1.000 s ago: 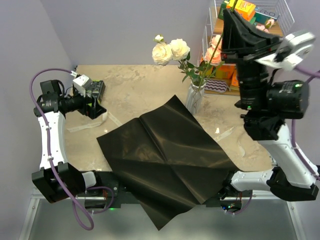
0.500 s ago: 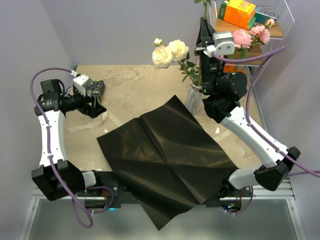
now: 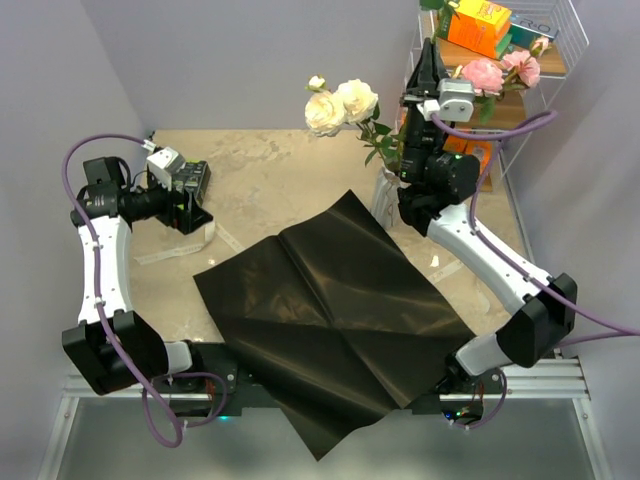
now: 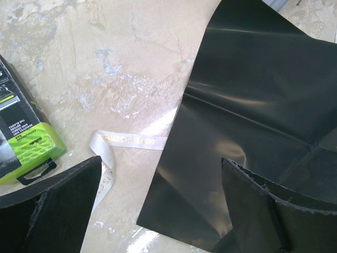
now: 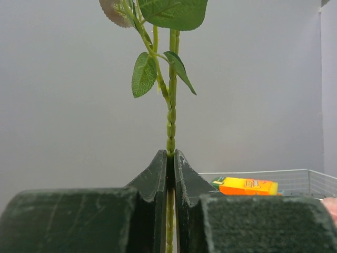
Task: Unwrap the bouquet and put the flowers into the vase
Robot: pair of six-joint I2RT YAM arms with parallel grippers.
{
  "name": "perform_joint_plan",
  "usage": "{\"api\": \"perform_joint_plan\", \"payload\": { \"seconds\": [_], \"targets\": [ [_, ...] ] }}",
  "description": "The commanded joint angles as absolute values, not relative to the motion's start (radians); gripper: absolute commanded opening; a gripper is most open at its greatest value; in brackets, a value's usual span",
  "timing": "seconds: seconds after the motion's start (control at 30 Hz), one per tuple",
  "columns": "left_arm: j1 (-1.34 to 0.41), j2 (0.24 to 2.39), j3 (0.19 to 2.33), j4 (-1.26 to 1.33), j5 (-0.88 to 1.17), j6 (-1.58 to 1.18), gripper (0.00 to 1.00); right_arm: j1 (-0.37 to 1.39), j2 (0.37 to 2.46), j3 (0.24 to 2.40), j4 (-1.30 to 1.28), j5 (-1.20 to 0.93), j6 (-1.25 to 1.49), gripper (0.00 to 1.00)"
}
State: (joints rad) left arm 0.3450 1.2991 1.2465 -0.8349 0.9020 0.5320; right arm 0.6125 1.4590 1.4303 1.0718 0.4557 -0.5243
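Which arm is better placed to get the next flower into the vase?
The right. The right gripper is shut on a green flower stem, raised near the vase, which already holds cream roses. The left gripper hangs open and empty over the table's left side.

In the top view we get soft, even light from above. The table (image 3: 270, 170) is bright, shadows under the arms are faint, and the black sheet (image 3: 330, 310) shows a dull sheen along its creases. At the left wrist we see white glare on the glossy tabletop and a pale reflection on the sheet. The left fingers (image 4: 52, 211) sit dark and slightly soft at the bottom edge. At the right wrist the stem (image 5: 171, 121) is sharp against an evenly lit grey wall (image 5: 63, 105). The right fingers (image 5: 158, 179) are near-black, with little detail.
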Motion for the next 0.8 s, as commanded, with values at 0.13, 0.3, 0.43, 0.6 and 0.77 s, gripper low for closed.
{"api": "perform_joint_plan", "payload": {
  "seconds": [0.13,0.3,0.43,0.6,0.77],
  "targets": [
    [0.353,1.319,1.270,-0.801,0.916,0.523,0.99,0.588,1.506,1.365,1.305,0.511,-0.554,0.00],
    [0.353,1.330,1.267,-0.796,0.916,0.522,0.99,0.581,1.534,1.324,1.351,0.517,-0.589,0.00],
    [0.353,1.335,1.264,-0.792,0.910,0.523,0.99,0.575,1.537,1.305,1.365,0.512,-0.586,0.00],
    [0.353,1.336,1.262,-0.792,0.910,0.526,0.99,0.571,1.551,1.278,1.387,0.514,-0.598,0.00],
    [0.351,1.339,1.267,-0.795,0.907,0.515,0.99,0.572,1.546,1.232,1.384,0.529,-0.588,0.00]
  ]
}}
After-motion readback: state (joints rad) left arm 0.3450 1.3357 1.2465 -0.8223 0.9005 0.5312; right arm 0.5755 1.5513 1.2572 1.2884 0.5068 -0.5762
